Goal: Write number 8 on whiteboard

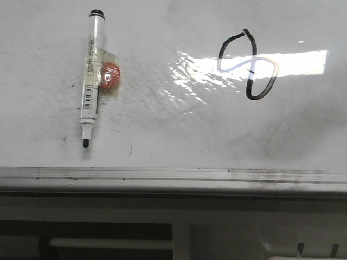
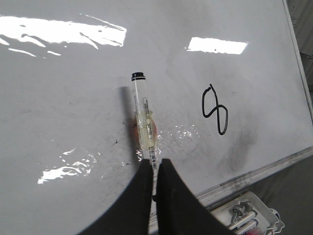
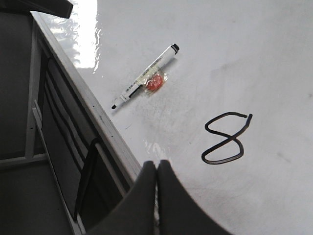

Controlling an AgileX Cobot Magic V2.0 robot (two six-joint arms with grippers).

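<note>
A marker [image 1: 91, 76] lies flat on the whiteboard [image 1: 162, 135], on the left side, with its tip pointing to the near edge. A small round thing [image 1: 110, 77] sits right beside it, touching it. The number 8 [image 1: 248, 64] is on the right, well apart from the marker. The rail [image 1: 173, 174] runs along the near edge.

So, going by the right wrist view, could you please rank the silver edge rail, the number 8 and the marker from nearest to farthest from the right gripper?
1. Silver edge rail: running just beside the right gripper.
2. Number 8: on the whiteboard, slightly beyond the fingertips.
3. Marker: lying farther along the board, near the rail.
</note>
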